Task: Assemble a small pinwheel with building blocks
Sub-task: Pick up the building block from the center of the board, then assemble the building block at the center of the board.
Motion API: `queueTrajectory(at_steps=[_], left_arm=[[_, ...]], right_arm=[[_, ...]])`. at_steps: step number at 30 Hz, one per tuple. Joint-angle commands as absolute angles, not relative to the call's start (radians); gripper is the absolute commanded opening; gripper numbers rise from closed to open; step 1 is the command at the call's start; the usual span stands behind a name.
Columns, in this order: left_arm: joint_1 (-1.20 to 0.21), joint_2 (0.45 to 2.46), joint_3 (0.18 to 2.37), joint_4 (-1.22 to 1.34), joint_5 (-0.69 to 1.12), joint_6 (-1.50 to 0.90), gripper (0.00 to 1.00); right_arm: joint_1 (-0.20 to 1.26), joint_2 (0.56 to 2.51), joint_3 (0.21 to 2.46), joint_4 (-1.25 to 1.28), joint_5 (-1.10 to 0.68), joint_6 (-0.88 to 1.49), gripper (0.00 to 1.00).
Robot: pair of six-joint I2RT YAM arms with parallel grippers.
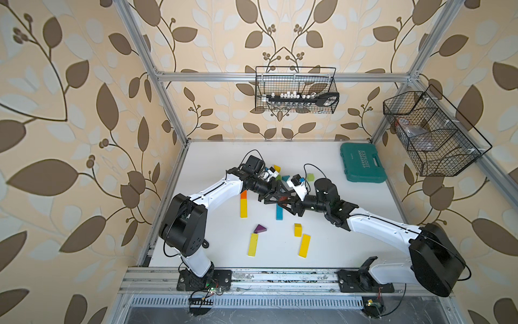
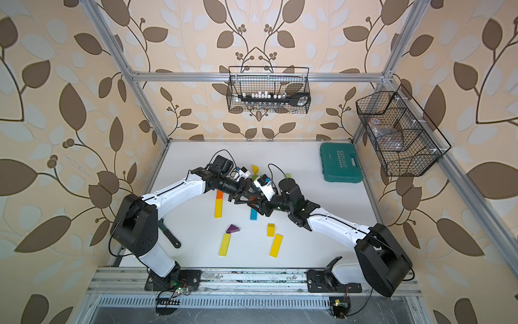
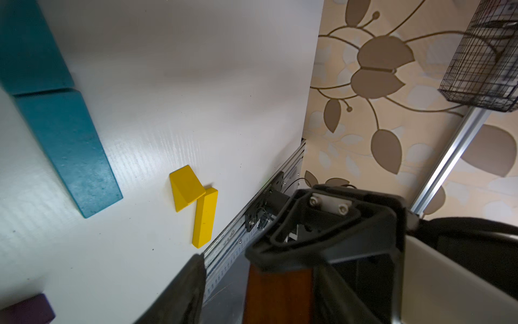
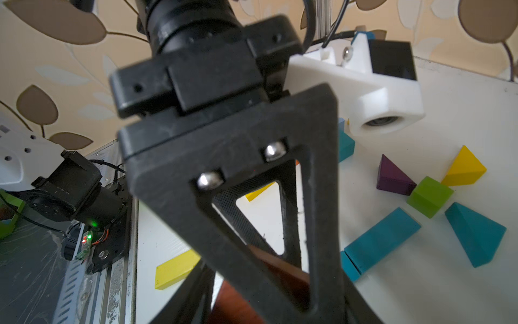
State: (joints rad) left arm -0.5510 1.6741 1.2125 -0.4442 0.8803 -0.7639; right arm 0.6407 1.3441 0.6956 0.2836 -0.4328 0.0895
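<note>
Well apart from the teal tool case [image 1: 363,162], two robot grippers meet tip to tip around one brown wedge [image 3: 277,294], held over the white table [image 1: 330,258]. The right gripper [image 1: 286,204] is clenched on that wedge, one finger [image 3: 375,218] pressed against it. The left gripper [image 1: 281,197] is released, its visible finger [image 3: 190,291] standing clear with a gap between.

The building blocks, counted across the views:
- three yellow bars [image 1: 243,208] [image 1: 253,244] [image 1: 304,245]
- one orange bar [image 1: 244,194]
- two blue bars [image 3: 30,45] [image 3: 70,151], lying end to end
- two green cubes [image 1: 310,177] [image 4: 429,196]
- two purple wedges [image 1: 260,228] [image 4: 392,176]
- two yellow wedges [image 3: 186,188] [image 4: 465,168]
- one teal wedge [image 4: 476,235]
- the one brown wedge (another teal piece [image 4: 346,146] is too hidden to name)

One green cube lies alone, nearest the case. The other, farther from the case, has a purple and a yellow wedge touching it and the teal wedge just beside. One yellow bar lies farthest from the case.

White letters on the case lid read "EXPLOIT".

Two black wire baskets [image 1: 295,89] [image 1: 434,134] hang on the metal frame [image 1: 280,76]. The one nearer the case holds a clear bag [image 1: 412,131], the other a rack [image 1: 294,97] of small pieces. The left gripper's black frame fills most of the right wrist view. In both top views the arms cover nearly all of the brown wedge.
</note>
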Motion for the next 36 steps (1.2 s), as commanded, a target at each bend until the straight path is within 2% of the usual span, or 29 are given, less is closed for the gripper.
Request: queueTrajectory(at_steps=[1, 3, 7, 14, 20, 28, 36], left_arm=[[-0.55, 1.662, 1.247, -0.428, 0.829, -0.79, 0.69], [-0.534, 1.643, 1.24, -0.43, 0.795, -0.808, 0.78], [-0.475, 1.573, 1.209, -0.443, 0.73, -0.83, 0.83], [-0.402, 1.452, 1.2, -0.579, 0.576, -0.74, 0.87], [-0.375, 1.449, 1.19, -0.663, 0.525, -0.674, 0.87], [-0.373, 1.357, 1.128, -0.762, 0.363, -0.646, 0.87], [-0.374, 1.353, 1.082, -0.766, 0.341, -0.646, 0.87]], right_arm=[[0.65, 1.336, 0.721, 0.258, -0.386, 0.119, 0.19], [0.649, 1.322, 0.719, 0.223, -0.364, 0.12, 0.18], [0.627, 1.275, 0.734, 0.083, -0.225, 0.182, 0.17], [0.391, 1.263, 0.796, -0.194, 0.044, 0.351, 0.15], [0.224, 1.517, 0.952, -0.263, 0.126, 0.424, 0.16], [0.191, 1.862, 1.226, -0.305, 0.231, 0.424, 0.15], [0.182, 2.042, 1.384, -0.322, 0.267, 0.468, 0.15]])
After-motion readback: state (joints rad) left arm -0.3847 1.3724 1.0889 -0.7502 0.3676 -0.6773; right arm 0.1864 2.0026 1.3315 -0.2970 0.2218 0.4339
